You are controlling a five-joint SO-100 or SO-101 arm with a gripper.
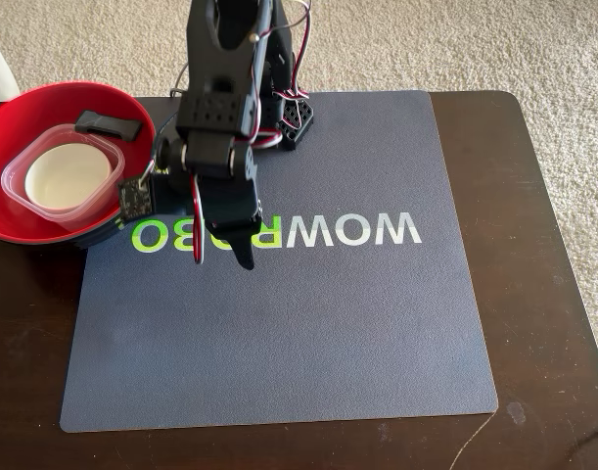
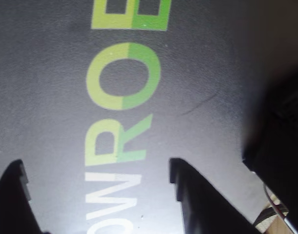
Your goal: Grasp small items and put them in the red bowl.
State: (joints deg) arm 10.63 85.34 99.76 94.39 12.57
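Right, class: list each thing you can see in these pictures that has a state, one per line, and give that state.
red bowl: upright, holding items.
clear square tub: inside the red bowl, upright.
small white bowl: nested in the tub.
black buckle piece: lying in the red bowl.
gripper: fingers open, empty, above the mat.

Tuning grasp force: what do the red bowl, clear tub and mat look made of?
Red bowl: glossy, likely plastic or lacquer; shiny highlights. Clear tub: thin see-through plastic, its contents show through. Mat: matte grey, fine-grained, probably rubber or fabric-topped; printed lettering, no glare.
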